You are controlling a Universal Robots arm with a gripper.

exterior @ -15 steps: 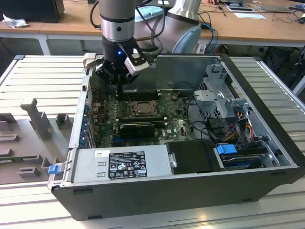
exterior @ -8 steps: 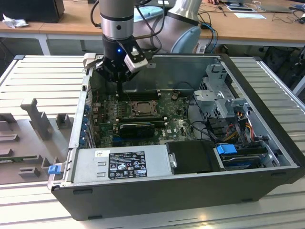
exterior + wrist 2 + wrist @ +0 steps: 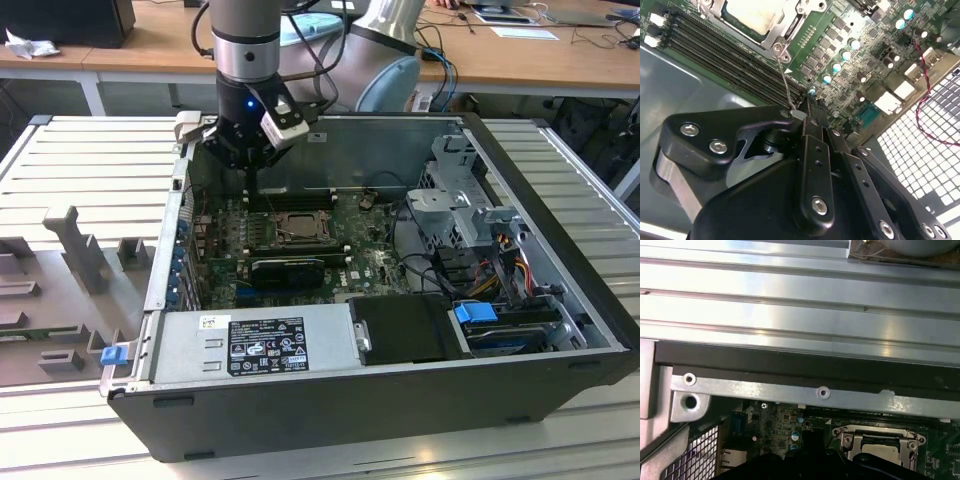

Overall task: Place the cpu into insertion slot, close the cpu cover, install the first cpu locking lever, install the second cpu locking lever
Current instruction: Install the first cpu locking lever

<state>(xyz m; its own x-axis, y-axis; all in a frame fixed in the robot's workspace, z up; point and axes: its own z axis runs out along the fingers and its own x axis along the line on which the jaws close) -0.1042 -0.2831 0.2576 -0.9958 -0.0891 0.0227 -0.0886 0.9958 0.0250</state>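
There are words, but none can be read. A white and black label [image 3: 268, 345] sits on the grey power supply box [image 3: 250, 350] in the exterior view, and its print is too tiny to make out. A small white sticker [image 3: 207, 322] beside it is too tiny too.

Grey arm [image 3: 244, 25], black end effector [image 3: 802, 116], silver screws, blue light

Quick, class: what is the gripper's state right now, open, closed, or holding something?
Gripper: closed on the thin wire locking lever beside the cpu cover.
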